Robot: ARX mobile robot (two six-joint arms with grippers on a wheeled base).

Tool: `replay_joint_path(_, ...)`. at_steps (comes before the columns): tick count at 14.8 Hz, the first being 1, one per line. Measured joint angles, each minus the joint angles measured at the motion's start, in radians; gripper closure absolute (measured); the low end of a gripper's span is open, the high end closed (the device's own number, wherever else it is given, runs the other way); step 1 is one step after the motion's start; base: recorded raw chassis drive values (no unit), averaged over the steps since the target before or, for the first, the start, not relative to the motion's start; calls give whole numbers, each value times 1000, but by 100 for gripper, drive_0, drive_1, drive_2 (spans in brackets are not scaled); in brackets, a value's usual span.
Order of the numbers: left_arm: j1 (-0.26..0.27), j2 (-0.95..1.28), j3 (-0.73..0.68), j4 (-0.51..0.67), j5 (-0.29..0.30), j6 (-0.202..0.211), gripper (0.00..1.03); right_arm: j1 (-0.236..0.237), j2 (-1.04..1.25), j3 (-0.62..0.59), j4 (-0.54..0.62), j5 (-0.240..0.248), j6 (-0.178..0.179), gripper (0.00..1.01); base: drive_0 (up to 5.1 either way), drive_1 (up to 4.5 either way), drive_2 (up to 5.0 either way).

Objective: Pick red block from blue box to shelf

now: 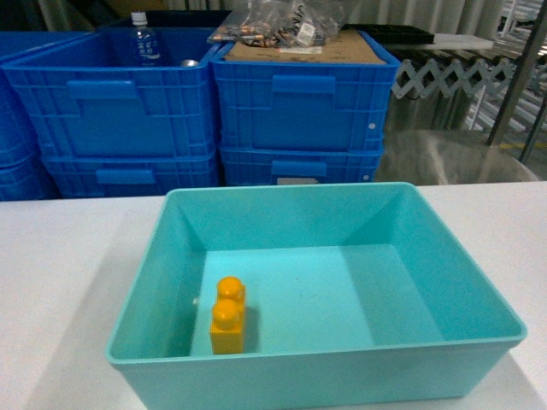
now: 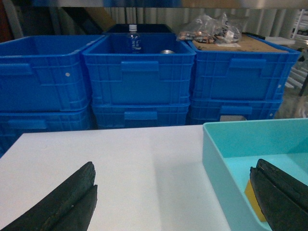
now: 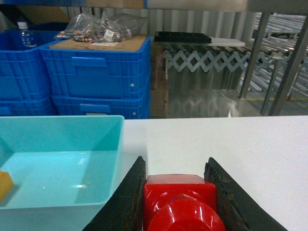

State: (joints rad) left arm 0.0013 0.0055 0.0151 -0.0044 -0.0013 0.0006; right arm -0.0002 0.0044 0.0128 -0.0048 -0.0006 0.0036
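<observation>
Left to right: the left gripper point(image 2: 171, 202) hangs open and empty over the white surface point(image 2: 120, 163), its dark fingers point(image 2: 67, 202) spread wide, one tip reaching past the near wall of the blue box point(image 1: 316, 376); inside the box only an orange-yellow brick point(image 1: 228, 314) lies near the front wall; beside the box, over the bare surface, the right gripper point(image 3: 180, 202) has the red block point(image 3: 180, 199) clamped between its two fingers point(image 3: 127, 202), stud facing the wrist camera, so the block is already out of the box; the steel shelf point(image 3: 269, 62) stands beyond the far edge, to the right. The carry seems the step in hand; done well, it likely means holding the squeeze steady on the glossy plastic, lifting clear of the box rim and swinging right without brushing the posts; the left arm is best kept still.
</observation>
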Motion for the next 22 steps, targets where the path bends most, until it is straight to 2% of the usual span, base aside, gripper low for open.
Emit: replay_joint_path(22, -1, 0, 0, 0, 0, 0, 5, 0, 0, 0, 0, 0, 0, 72, -153, -153, -153)
